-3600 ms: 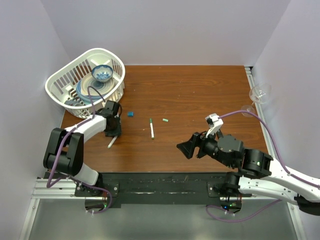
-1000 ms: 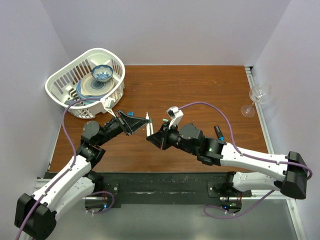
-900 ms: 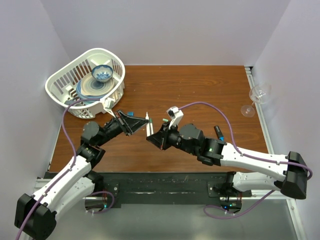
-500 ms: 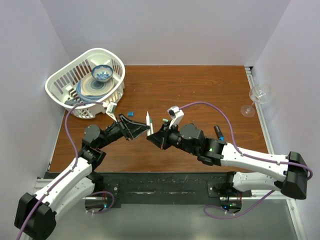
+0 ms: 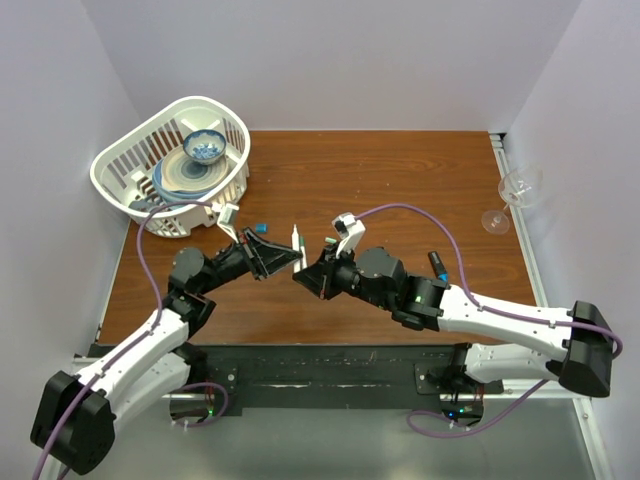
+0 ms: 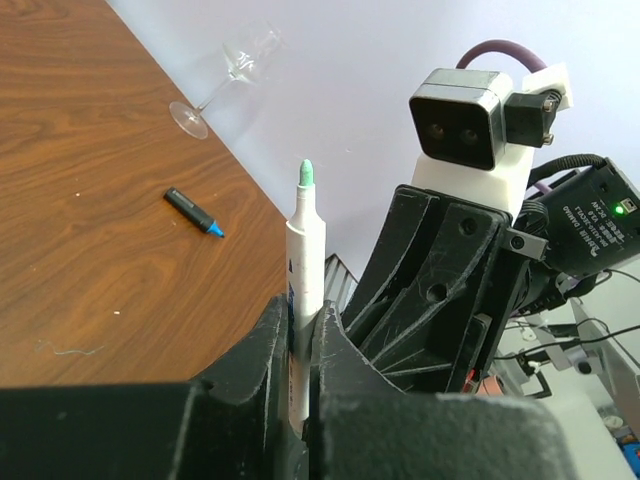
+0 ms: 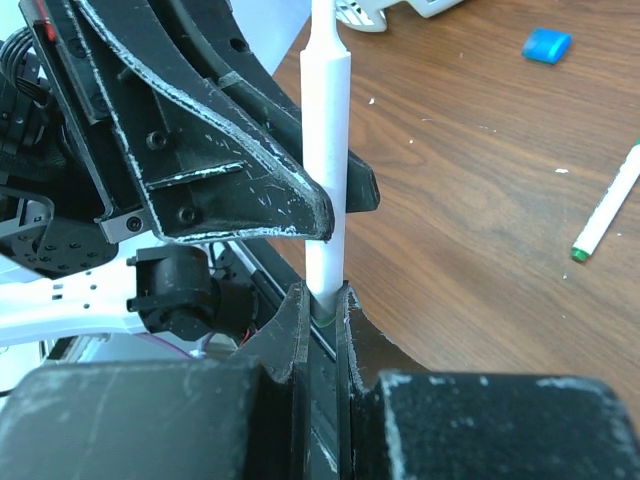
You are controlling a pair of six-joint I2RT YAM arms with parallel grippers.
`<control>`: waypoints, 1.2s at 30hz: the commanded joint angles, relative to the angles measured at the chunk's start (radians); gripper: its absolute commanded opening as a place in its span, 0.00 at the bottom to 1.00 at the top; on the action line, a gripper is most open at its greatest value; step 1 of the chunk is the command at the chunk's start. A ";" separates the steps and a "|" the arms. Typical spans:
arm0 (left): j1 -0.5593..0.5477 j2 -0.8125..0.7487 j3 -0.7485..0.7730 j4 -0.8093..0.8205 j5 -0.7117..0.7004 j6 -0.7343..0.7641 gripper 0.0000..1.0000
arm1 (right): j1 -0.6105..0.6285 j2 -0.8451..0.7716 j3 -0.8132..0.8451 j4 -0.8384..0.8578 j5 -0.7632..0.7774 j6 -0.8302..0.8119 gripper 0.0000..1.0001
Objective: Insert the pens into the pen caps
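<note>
A slim white pen [image 5: 296, 240] with a green tip stands upright above the table's middle. My left gripper [image 5: 290, 262] is shut on its lower body; in the left wrist view the pen [image 6: 305, 250] rises from my left gripper [image 6: 303, 320]. My right gripper [image 5: 302, 277] faces it, shut on the same pen's [image 7: 327, 150] bottom end, where a green band shows inside the right gripper [image 7: 322, 295]. I cannot tell whether that band is a cap. A blue pen cap [image 5: 261, 228] and a green pen cap [image 5: 329, 241] lie on the wood. Another pen [image 7: 605, 215] lies nearby.
A white basket [image 5: 195, 99] holding a bowl and plates stands at the back left. A wine glass [image 5: 512, 195] stands at the table's right edge. A dark marker with a blue tip [image 5: 434, 262] lies beside the right arm.
My left jaws shut on the pen, and the left gripper rose and moved right toward the right gripper. The right gripper moved left and shut on the pen.
</note>
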 commanded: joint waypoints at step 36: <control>-0.004 -0.344 0.271 -0.935 -0.509 0.682 0.00 | -0.525 0.747 0.502 -0.231 -0.043 -0.214 0.37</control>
